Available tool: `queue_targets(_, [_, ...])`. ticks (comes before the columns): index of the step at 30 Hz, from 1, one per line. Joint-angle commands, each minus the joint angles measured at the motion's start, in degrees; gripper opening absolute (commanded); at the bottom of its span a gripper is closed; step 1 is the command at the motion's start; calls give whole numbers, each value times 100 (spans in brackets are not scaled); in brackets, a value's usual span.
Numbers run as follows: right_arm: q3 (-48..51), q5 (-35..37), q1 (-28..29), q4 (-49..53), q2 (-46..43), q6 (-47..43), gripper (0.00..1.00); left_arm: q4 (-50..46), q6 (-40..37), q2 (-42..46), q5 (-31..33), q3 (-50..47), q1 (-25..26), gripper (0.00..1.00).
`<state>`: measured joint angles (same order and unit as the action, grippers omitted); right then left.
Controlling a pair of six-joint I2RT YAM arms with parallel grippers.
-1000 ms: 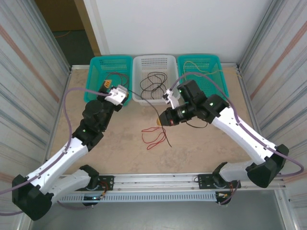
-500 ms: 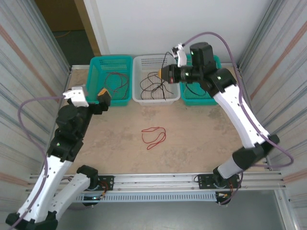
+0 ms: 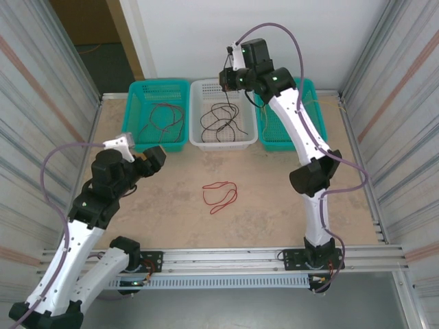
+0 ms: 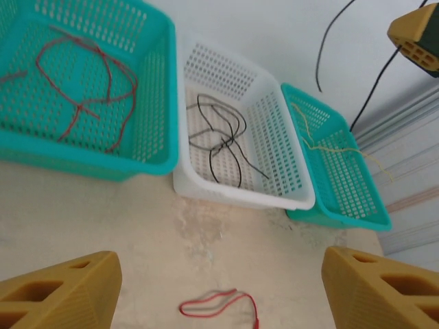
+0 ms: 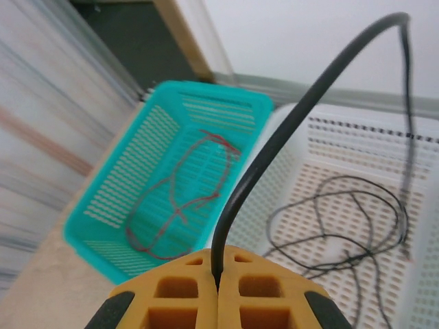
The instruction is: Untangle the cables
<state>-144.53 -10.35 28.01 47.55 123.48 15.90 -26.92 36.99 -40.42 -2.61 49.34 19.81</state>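
One red cable (image 3: 219,194) lies looped on the table, alone; in the left wrist view the red cable (image 4: 212,303) sits low between the wide-apart fingers. My left gripper (image 3: 154,159) (image 4: 221,260) hovers open and empty over the table's left side. My right gripper (image 3: 225,77) (image 5: 219,264) is raised high over the white basket (image 3: 223,142), shut on a black cable (image 5: 274,137) that dangles from it (image 4: 363,96). More black cables (image 3: 221,120) lie in the white basket. Red cables (image 3: 164,116) lie in the left teal basket (image 3: 159,83).
A right teal basket (image 4: 343,205) holds a yellow cable (image 4: 329,144); the right arm partly covers it from above. The three baskets stand in a row at the table's far edge. Metal walls close in both sides. Lilac-grey arm cables (image 3: 51,164) loop beside the arms.
My right gripper has lifted the black cable off the table and carried it up and back over the white basket. My left gripper has drawn back from the left teal basket, empty.
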Motion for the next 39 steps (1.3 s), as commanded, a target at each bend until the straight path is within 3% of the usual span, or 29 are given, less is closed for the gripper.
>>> queue_targets(1, [-190, 443, -33, 388, 309, -288, 0, -420, 480, -237, -365, 60, -63, 75])
queue_targets(3, [-128, 307, -9, 489, 508, -343, 1, -516, 572, -390, -471, 45, -59, 74])
queue_targets(7, [182, 105, 71, 683, 765, -495, 34, -497, 604, -592, -694, 9, -63, 75])
queue_targets(14, [831, 191, 158, 520, 439, -466, 56, -569, 647, -891, -952, 76, -55, 73])
queue_targets(18, [1709, 143, 371, 377, -228, -376, 57, -516, 677, -939, -996, 21, 36, 73])
queue_targets(23, [4198, 462, 903, -418, -1819, -14, 56, -547, 696, -1280, -878, -183, 512, 67])
queue_targets(29, [6871, 413, 1177, -1282, -3604, 1234, 53, -240, 1074, -2202, -899, -531, 1309, 55])
queue_targets(34, [7898, 614, 1270, -1233, -4297, 1683, 51, 226, 1387, -2973, -1096, -654, 1535, 52])
queue_targets(39, [8055, 655, 1273, -1178, -4545, 1750, 50, 565, 1442, -3788, -1391, -576, 1593, 51])
